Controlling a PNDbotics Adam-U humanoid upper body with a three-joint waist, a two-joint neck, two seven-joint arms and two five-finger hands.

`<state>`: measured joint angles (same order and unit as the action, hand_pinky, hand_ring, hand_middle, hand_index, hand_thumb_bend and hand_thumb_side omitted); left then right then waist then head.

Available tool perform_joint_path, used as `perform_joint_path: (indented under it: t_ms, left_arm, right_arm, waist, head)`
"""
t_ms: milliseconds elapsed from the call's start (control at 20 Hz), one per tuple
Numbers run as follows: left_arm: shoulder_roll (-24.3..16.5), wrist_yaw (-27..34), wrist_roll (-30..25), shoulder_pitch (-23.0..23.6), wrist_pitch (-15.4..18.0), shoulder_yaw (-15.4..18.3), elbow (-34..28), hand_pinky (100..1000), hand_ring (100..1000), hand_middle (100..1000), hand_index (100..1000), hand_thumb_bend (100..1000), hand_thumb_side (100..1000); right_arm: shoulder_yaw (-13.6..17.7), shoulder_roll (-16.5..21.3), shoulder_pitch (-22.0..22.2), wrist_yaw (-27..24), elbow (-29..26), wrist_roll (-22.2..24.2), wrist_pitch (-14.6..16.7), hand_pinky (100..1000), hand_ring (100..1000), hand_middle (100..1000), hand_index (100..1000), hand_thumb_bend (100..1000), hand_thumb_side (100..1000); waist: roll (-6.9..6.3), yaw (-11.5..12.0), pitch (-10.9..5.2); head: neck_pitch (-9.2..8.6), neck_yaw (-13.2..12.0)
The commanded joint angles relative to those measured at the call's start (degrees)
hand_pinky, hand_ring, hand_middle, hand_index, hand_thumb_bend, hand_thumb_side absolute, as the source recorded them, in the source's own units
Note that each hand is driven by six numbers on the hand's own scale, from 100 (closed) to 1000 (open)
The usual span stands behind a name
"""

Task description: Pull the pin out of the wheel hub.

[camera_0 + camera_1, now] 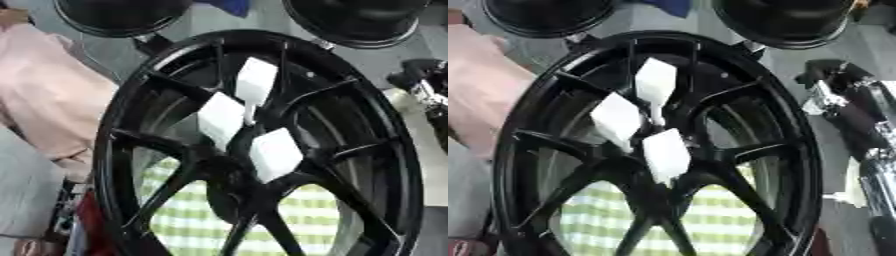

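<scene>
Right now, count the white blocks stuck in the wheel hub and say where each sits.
3: upper white block highest; left white block below-left of it; lower white block nearest the hub of the black wheel. Others may be hidden.

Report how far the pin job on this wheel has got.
Nothing looks done: three white pins sit at the black wheel's hub. Nothing is in hand; the right arm stands beside the rim, apart from them. Reaching, gripping and pulling a pin remain.

1. Setting looked like a workshop or robot test bay.
2. Evidence: a black spoked wheel hub (262, 150) lay flat, 2 more dark wheels (118, 15) behind it on a grey floor (210, 22).
</scene>
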<state>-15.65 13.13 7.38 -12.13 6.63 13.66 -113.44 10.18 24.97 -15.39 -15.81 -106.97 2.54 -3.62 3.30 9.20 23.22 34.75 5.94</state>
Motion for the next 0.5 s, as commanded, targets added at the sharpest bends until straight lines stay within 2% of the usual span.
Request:
perform_joint_path:
  t_ms: [50, 350, 400, 500]
  left_arm:
    - [-0.7, 0.0, -0.1, -0.6, 0.0, 0.4, -1.1, 897, 614, 618, 786, 100, 813]
    - [-0.7, 0.3, -0.1, -0.6, -0.1, 0.4, -1.1, 896, 615, 619, 787, 100, 806]
    - [-0.9, 0.3, -0.1, -0.7, 0.0, 0.4, -1.1, 896, 615, 619, 786, 100, 801]
    - [-1.4, 0.2, 0.0, -0.7, 0.3, 0.4, -1.1, 894, 616, 620, 786, 100, 808]
  right_arm:
    - [0.3, 0.7, -0.2, 0.3, -0.6, 0.0, -0.1, 905, 741, 568, 694, 207, 329]
    - [0.3, 0.5, -0.2, 0.2, -0.5, 0.0, -0.3, 906, 741, 569, 695, 208, 326]
    - [0.3, 0.4, -0.2, 0.2, -0.4, 0.0, -0.4, 907, 742, 570, 696, 210, 325]
    - [0.4, 0.1, 0.0, 0.1, -0.4, 0.0, -0.6, 908, 743, 571, 697, 213, 338]
  waist:
    - [-0.17, 0.0, -1.33]
    - [-0.43, 0.0, -1.87]
    - [-0.71, 0.1, -2.41]
    - [-1.20, 0.1, -3.28]
  head:
    - [0.34, 0.2]
    - [2.68, -0.1]
    - [4.60, -0.2]
    - [7.10, -0.4]
